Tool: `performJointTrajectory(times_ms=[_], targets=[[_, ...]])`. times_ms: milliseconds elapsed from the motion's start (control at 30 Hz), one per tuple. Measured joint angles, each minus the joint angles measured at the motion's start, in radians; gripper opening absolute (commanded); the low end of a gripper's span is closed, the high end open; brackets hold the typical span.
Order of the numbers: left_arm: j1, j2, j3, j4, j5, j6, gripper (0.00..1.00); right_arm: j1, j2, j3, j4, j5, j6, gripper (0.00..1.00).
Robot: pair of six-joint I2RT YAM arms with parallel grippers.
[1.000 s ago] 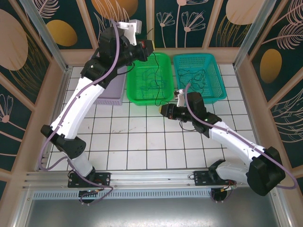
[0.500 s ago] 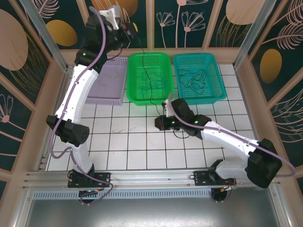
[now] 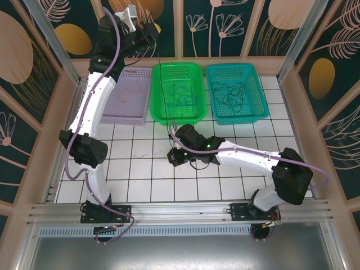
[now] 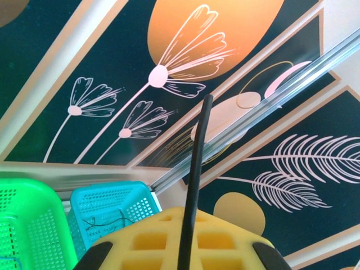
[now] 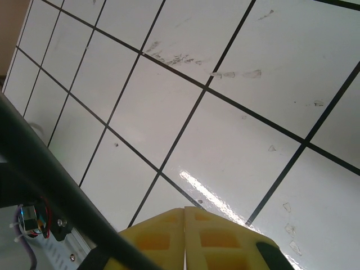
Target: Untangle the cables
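Separating one strand. The left fingers (image 4: 140, 242), held high, pinch a thin black cable (image 4: 197, 152) that stretches nearly straight past the green mesh basket (image 3: 154, 98) to the right gripper. More wiry cables (image 3: 232, 93) lie coiled in the teal basket (image 3: 260, 93). The right fingers (image 5: 157, 242), soft yellow pads, are pressed together low over the glossy tiled desk (image 3: 140, 169); they seem to grip the same cable. The next move probably calls for drawing the strand clear without snagging.

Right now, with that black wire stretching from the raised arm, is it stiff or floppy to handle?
Probably floppy: the black cable stretches from the left gripper to the right one past the green basket, but other cables there lie in loose loops. Likely very light, being so thin. It may snag on those loops.
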Motion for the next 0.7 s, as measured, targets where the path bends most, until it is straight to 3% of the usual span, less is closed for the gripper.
performJointTrajectory(times_ms=[400,467,600,700], targets=[[0.021,-0.014,0.003,-0.013,0.004,0.004,0.00,-0.100,-0.056,-0.085,0.069,-0.080,0.051,0.00],[0.025,-0.064,-0.091,0.003,0.010,0.001,0.00,-0.100,-0.037,-0.085,0.063,-0.073,0.062,0.00],[0.032,-0.282,-0.491,0.060,0.002,-0.002,0.00,-0.100,0.028,-0.086,0.019,-0.031,0.090,0.00],[0.033,-0.385,-0.653,0.069,-0.002,-0.019,0.00,-0.106,0.034,-0.090,-0.012,0.003,0.111,0.00]])
